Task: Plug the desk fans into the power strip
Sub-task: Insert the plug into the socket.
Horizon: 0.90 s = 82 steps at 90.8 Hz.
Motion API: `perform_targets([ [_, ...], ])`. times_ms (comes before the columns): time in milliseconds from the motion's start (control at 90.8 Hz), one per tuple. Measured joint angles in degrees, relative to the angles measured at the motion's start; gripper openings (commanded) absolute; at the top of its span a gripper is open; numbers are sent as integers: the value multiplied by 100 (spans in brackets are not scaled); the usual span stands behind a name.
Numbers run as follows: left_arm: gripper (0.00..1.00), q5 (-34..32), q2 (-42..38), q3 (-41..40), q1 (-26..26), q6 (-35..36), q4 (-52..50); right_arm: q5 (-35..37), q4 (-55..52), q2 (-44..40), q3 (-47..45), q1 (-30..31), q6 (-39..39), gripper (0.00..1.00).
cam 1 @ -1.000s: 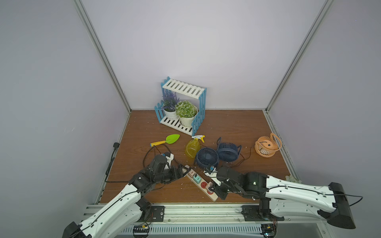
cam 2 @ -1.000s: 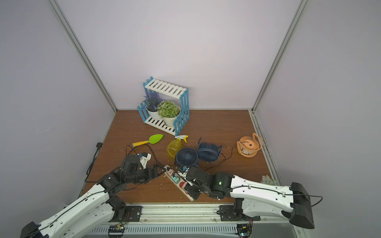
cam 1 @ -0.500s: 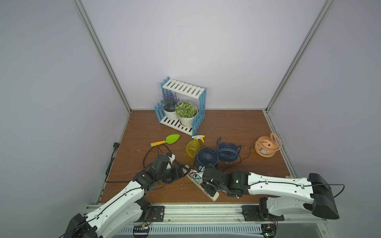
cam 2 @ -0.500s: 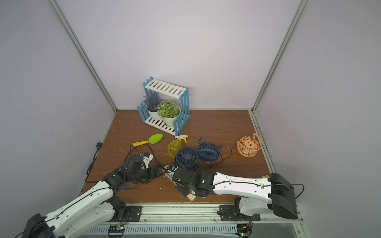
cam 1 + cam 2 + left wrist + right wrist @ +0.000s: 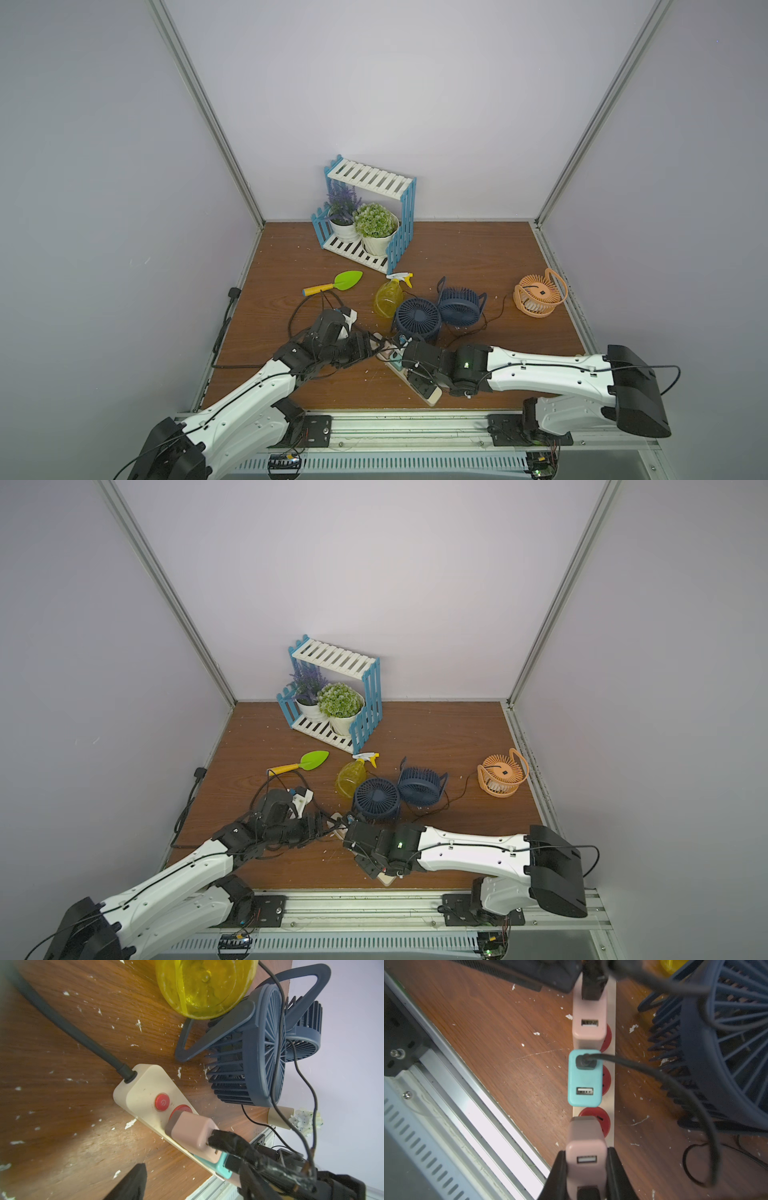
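The cream power strip (image 5: pixel 430 395) (image 5: pixel 386 880) lies slantwise near the front edge, mostly under both grippers. My right gripper (image 5: pixel 586 1167) (image 5: pixel 411 368) is shut on a pink USB adapter (image 5: pixel 586 1147) held at the strip's third red socket (image 5: pixel 598 1115). A teal adapter (image 5: pixel 584 1078) and another pink adapter (image 5: pixel 193 1130) occupy the sockets beyond, each with a black plug in it. My left gripper (image 5: pixel 187 1184) (image 5: pixel 371 345) is open at the strip's cord end, beside the red button (image 5: pixel 162 1102). Two dark blue desk fans (image 5: pixel 417 320) (image 5: pixel 459 305) stand just behind.
A yellow spray bottle (image 5: pixel 388 297) lies against the nearer fan. An orange fan (image 5: pixel 538 295) stands at the right, a green trowel (image 5: pixel 336 283) at the left, a blue-white plant shelf (image 5: pixel 368 216) at the back. Thin black cords (image 5: pixel 478 328) loop around the fans. The metal rail (image 5: pixel 456 1105) runs close by the strip.
My right arm has slid leftward along the strip with the pink adapter in its grip. The left jaws have narrowed somewhat and stay by the cord end.
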Motion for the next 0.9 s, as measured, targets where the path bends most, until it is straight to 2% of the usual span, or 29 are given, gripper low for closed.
perform_targets([
  [903, 70, 50, -52, 0, 0, 17, 98, 129, -258, 365, 284, -4, 188, 0],
])
